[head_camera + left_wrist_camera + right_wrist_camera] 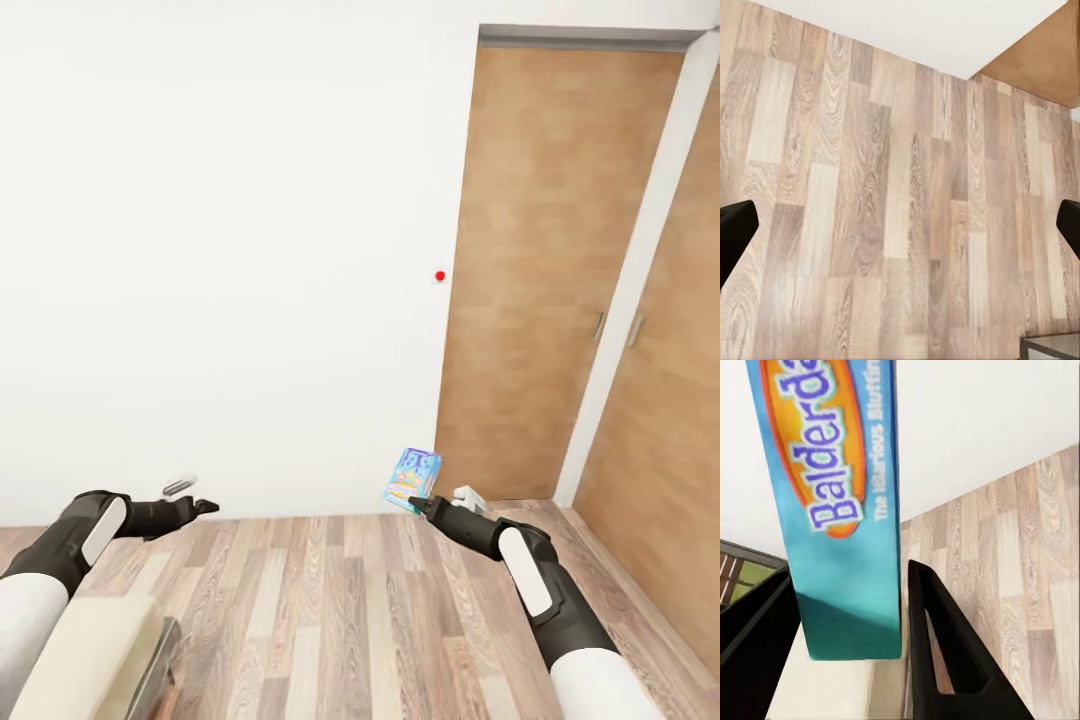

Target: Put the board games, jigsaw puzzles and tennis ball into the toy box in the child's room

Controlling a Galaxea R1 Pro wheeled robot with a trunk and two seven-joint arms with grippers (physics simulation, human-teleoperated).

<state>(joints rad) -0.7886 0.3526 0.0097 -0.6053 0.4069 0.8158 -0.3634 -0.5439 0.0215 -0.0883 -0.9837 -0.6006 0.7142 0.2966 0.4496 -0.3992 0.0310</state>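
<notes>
Head view: a small blue-cyan board game point(412, 478), lettered "Balderdash" on an orange oval in the right wrist view, is held upright above the wood-plank floor point(340, 620) at five o'clock, clamped by the right gripper point(428, 505). The left gripper point(195, 500) is spread wide, nothing between its fingers.

A home room: wood-plank floor point(350, 620), white wall point(220, 250), wooden doors point(540, 270).

white wall point(220, 250) | red dot point(440, 275) | wooden doors point(545, 270) | wood-plank floor point(350, 620)
</notes>
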